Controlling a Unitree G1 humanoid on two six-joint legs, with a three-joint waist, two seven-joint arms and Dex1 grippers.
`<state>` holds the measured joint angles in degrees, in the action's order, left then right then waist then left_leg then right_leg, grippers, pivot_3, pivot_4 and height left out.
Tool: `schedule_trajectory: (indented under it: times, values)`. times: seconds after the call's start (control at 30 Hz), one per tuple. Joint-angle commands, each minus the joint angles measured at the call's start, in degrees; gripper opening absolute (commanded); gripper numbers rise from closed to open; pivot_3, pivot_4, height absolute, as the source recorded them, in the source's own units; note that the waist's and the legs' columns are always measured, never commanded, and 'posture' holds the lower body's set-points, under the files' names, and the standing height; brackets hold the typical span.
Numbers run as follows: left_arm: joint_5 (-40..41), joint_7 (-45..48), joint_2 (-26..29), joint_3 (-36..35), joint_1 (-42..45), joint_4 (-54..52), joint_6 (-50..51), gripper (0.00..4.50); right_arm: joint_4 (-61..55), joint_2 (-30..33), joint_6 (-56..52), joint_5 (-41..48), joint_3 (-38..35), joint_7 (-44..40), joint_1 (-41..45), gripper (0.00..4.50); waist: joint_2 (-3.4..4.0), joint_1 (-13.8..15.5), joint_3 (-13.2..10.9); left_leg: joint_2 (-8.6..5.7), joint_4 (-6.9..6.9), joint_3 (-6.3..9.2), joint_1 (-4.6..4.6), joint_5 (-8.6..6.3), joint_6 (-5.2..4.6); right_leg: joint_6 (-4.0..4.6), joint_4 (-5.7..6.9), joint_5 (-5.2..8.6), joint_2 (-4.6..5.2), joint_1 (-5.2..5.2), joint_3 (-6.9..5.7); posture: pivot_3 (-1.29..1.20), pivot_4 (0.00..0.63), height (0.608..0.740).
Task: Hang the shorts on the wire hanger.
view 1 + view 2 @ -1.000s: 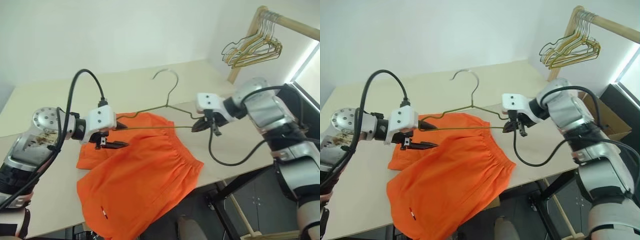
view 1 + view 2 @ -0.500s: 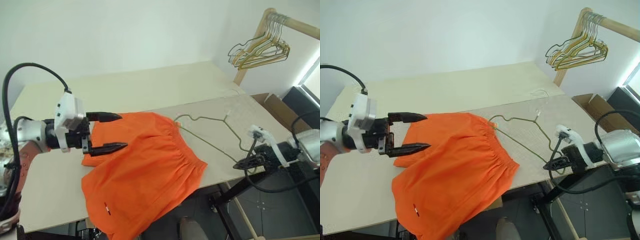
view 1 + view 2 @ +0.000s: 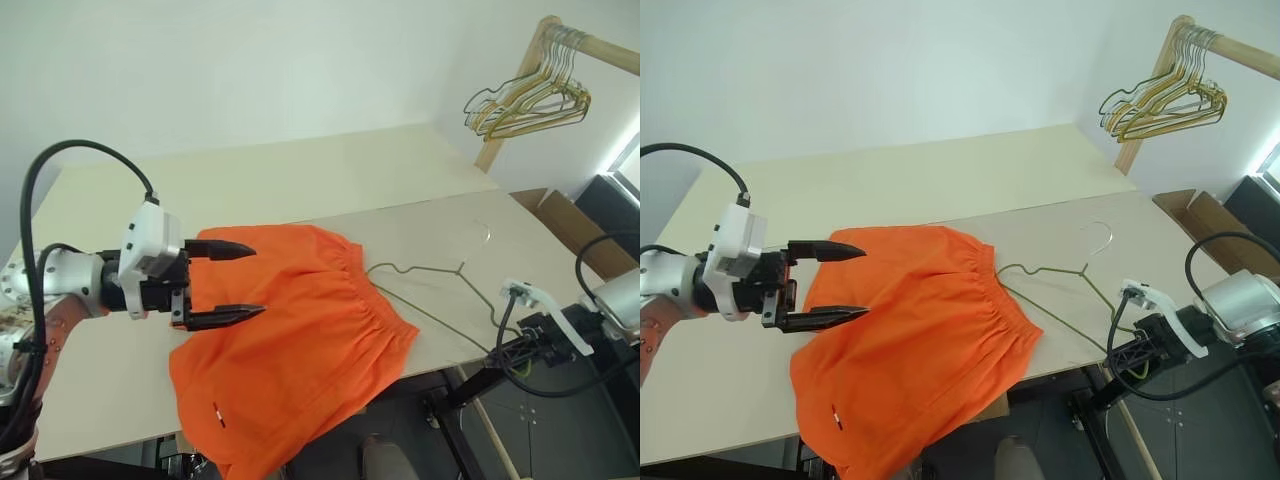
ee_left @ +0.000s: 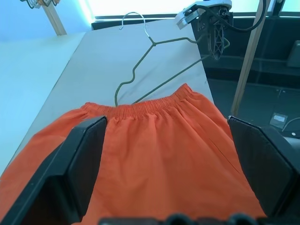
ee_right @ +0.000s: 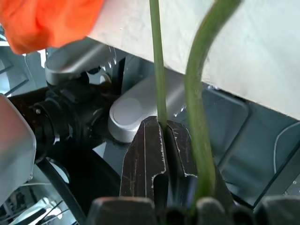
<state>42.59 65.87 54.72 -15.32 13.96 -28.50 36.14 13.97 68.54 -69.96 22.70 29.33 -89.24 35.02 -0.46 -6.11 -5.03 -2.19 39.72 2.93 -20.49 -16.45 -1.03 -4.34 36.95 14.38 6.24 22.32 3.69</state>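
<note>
wire hanger (image 3: pixel 1060 285) lower, flat now

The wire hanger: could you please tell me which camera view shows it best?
The right eye view: the whole wire hanger lies flat on the table, from hook to the corner pinched in the right pincer. The left wrist view shows hook and body beyond the shorts; the right wrist view shows two wire strands, one clamped.

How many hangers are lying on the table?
1. The wire hanger lies flat on the table beside the shorts, its corner pinched by the right gripper. Others hang bunched on the wooden rail.
</note>
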Motion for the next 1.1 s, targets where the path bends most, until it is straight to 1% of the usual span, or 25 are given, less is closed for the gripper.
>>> schedule_trajectory:
  times: [0.03,0.17,0.23,0.4,0.53,0.63,0.67,0.77,0.87,0.9,1.03,1.1]
  values:
    - [0.49,-0.27,1.22,-1.34,-0.56,-1.59,-0.54,4.46,-0.61,3.68,1.65,3.41,0.70,-3.26,1.49,0.00,0.06,0.44,-0.06,0.00,0.00,0.00,0.00,0.00,0.00,0.00,0.00,0.00,0.00,0.00,0.00,-0.07,0.077,0.740]
    - [0.54,-0.47,1.40,-1.53,-1.37,-2.01,-0.65,4.46,-5.35,10.19,6.34,10.93,5.94,-3.26,1.83,0.00,0.20,1.01,-0.27,0.00,0.00,-0.01,-0.01,0.00,0.00,-0.01,-0.06,0.00,0.00,0.00,-0.01,-0.07,0.074,0.740]
    - [0.40,-0.34,1.55,-1.53,-1.62,-1.91,-0.90,4.46,-4.99,10.79,7.29,12.08,8.55,-3.26,3.87,0.00,0.19,1.12,-0.29,0.03,-0.01,-0.01,-0.01,-0.03,0.02,-0.01,-0.11,0.01,-0.01,-0.01,-0.03,-0.06,0.072,0.740]
    - [-0.05,-0.48,2.01,-1.40,-1.70,-1.79,-1.18,4.46,1.81,7.87,9.23,11.50,14.17,-3.26,10.55,0.00,0.13,0.78,-0.39,0.05,-0.01,-0.06,0.02,-0.05,0.04,-0.01,-0.14,0.00,-0.03,-0.01,-0.02,-0.05,0.074,0.740]
    - [-0.17,-0.65,2.32,-1.73,-2.56,-2.13,-1.36,4.46,4.97,5.66,10.43,12.03,17.81,-3.26,13.13,0.00,0.10,1.20,-0.47,0.05,-0.03,-0.04,0.00,-0.05,0.04,0.00,-0.15,0.00,-0.03,0.02,-0.02,-0.03,0.076,0.740]
    - [-0.54,-0.92,2.48,-1.81,-3.39,-2.63,-1.80,4.46,11.80,-0.18,7.22,10.92,18.50,-3.26,15.71,0.00,-0.03,1.24,-0.58,0.06,-0.03,-0.05,0.01,-0.07,0.04,0.02,-0.17,-0.02,-0.04,0.02,-0.02,-0.02,0.078,0.740]
    - [-0.63,-1.19,2.54,-1.94,-3.48,-2.69,-1.76,4.46,11.94,-0.22,7.59,11.52,19.17,-3.26,15.89,0.00,-0.04,1.41,-0.59,0.05,-0.02,-0.05,-0.01,-0.07,0.04,0.03,-0.17,-0.03,-0.04,0.04,-0.01,-0.01,0.075,0.740]
    - [-0.80,-1.46,2.98,-2.34,-3.40,-2.24,-1.67,4.46,8.72,2.48,8.95,14.71,21.85,-3.26,15.65,0.00,0.09,2.51,-0.66,0.03,-0.03,-0.03,-0.11,-0.07,0.04,0.03,-0.16,-0.03,-0.03,0.16,-0.01,-0.01,0.075,0.740]
    - [-1.29,-1.16,3.41,-2.12,-3.37,-1.70,-2.17,4.46,6.20,4.68,10.19,17.24,24.56,-3.26,15.78,0.00,0.10,3.62,-0.66,0.03,0.05,0.00,-0.68,-0.06,0.05,0.04,-0.06,-0.04,-0.03,0.80,-0.04,-0.01,0.075,0.740]
    - [-1.32,-1.21,3.41,-1.84,-3.02,-1.60,-2.14,4.46,5.90,5.11,10.96,17.32,25.34,-3.26,15.79,0.00,0.10,3.79,-0.66,0.02,0.05,0.00,-0.75,-0.05,0.08,0.06,-0.05,-0.05,-0.03,0.89,-0.04,-0.02,0.073,0.740]
    - [-1.55,-1.14,3.51,-1.03,-1.75,-0.81,-2.17,4.46,4.23,7.46,12.53,18.95,27.47,-3.26,15.66,0.00,0.12,3.80,-0.68,0.02,0.02,-0.01,-0.76,-0.05,0.08,0.06,-0.08,-0.05,-0.03,0.89,-0.04,-0.02,0.077,0.740]
    - [-1.97,-0.87,3.51,-0.56,-1.24,-0.24,-2.51,4.46,0.88,10.32,13.00,20.11,28.69,-3.26,14.86,0.00,0.16,3.82,-0.70,0.02,0.01,-0.02,-0.75,-0.05,0.08,0.06,-0.07,-0.05,-0.04,0.89,-0.05,-0.03,0.077,0.740]
